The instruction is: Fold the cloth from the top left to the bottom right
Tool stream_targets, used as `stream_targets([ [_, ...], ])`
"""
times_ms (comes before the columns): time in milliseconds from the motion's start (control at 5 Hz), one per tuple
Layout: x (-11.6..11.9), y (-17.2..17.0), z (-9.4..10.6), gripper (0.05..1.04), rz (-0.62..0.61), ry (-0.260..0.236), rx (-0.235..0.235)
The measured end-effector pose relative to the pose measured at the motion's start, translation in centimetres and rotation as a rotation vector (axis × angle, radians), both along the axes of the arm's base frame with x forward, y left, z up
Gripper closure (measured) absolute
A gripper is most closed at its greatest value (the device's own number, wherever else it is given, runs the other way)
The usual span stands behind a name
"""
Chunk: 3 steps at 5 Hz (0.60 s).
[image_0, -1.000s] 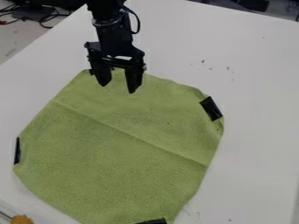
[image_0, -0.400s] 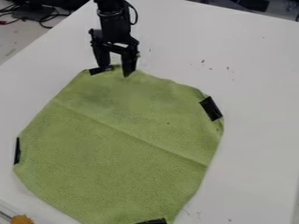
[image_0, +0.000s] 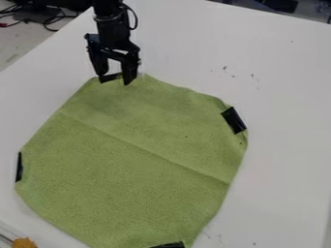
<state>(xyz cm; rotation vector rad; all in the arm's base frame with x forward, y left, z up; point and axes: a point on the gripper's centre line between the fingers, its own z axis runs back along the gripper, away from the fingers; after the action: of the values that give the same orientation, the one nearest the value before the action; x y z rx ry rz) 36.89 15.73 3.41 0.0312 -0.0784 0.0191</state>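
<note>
The fingers (image_0: 130,71) are hanging wide apart at the far edge of the green cloth (image_0: 129,164), a black strip (image_0: 111,77) showing between them; it's lying flat on their near side, a crease crossing it. The white desk (image_0: 284,160) is stretching beyond the fingers, cables (image_0: 50,23) curling past its edge.

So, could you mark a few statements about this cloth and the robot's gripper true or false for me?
1. The cloth is green. True.
2. The gripper is shut. False: its two fingers stand apart.
3. The gripper is at the cloth's upper edge. True.
4. The cloth is folded in half. False: it lies spread out, with a crease running across it.
5. A black patch sits at the cloth's right-hand corner. True.
</note>
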Motion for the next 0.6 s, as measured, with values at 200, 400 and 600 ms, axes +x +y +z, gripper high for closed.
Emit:
stream_targets([
  [200, 1.8, 1.3, -1.3, 0.082, -0.037, -0.003, -0.006],
  [400, 3.9, 2.9, -2.3, 0.083, -0.070, 0.002, -0.015],
  [600, 5.6, 3.8, -2.4, 0.083, -0.095, -0.008, -0.014],
])
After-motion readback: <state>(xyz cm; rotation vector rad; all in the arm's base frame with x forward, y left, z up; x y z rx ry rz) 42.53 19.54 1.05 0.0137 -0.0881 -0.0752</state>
